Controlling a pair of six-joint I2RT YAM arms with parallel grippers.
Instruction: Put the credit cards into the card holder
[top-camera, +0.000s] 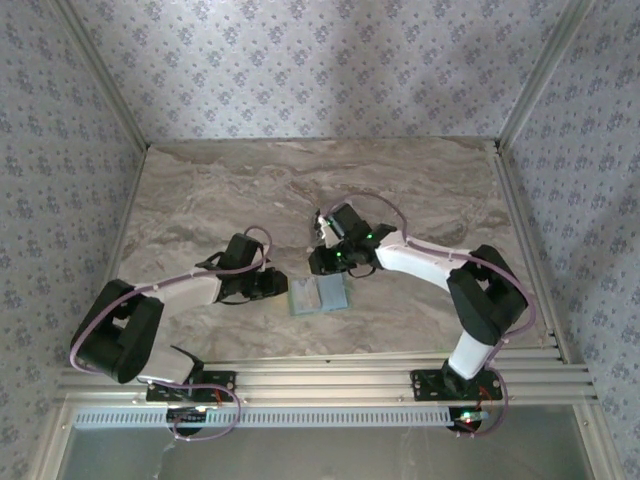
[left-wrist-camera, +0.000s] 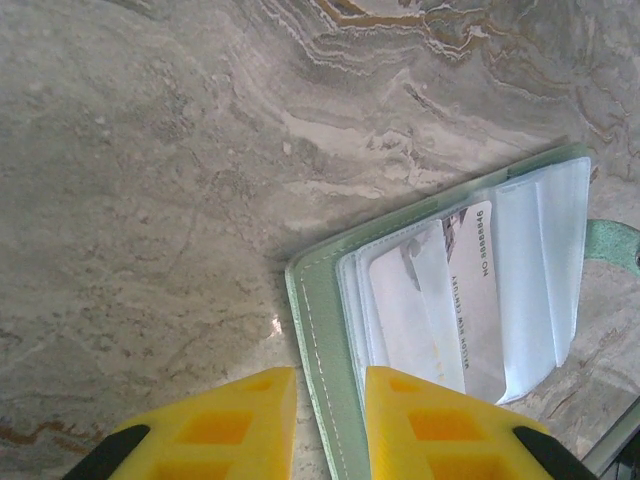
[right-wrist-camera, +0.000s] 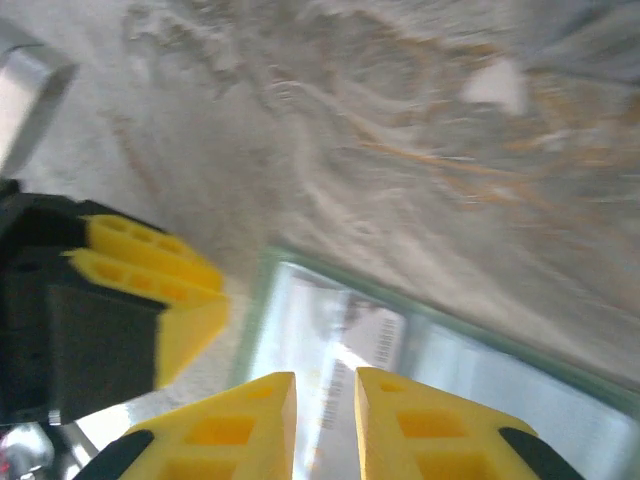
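Observation:
The card holder (top-camera: 318, 297) lies open and flat on the marble table, its clear sleeves facing up. In the left wrist view its green stitched border (left-wrist-camera: 322, 330) runs between my left gripper's fingers. A silvery credit card (left-wrist-camera: 478, 290) and a white one (left-wrist-camera: 405, 310) sit tilted inside a sleeve. My left gripper (top-camera: 278, 284) (left-wrist-camera: 330, 378) is at the holder's left edge, jaws slightly apart and pinching nothing. My right gripper (top-camera: 325, 263) (right-wrist-camera: 326, 380) hovers over the holder's (right-wrist-camera: 255, 290) far side, a narrow gap between its jaws. A printed card (right-wrist-camera: 370, 340) shows through that gap, blurred.
The left gripper's yellow fingers (right-wrist-camera: 145, 265) show beside the holder in the right wrist view. The holder's green strap tab (left-wrist-camera: 615, 245) sticks out on its right side. An aluminium rail (top-camera: 320, 375) lines the near table edge, and patterned walls with metal posts (top-camera: 105, 85) close off the sides.

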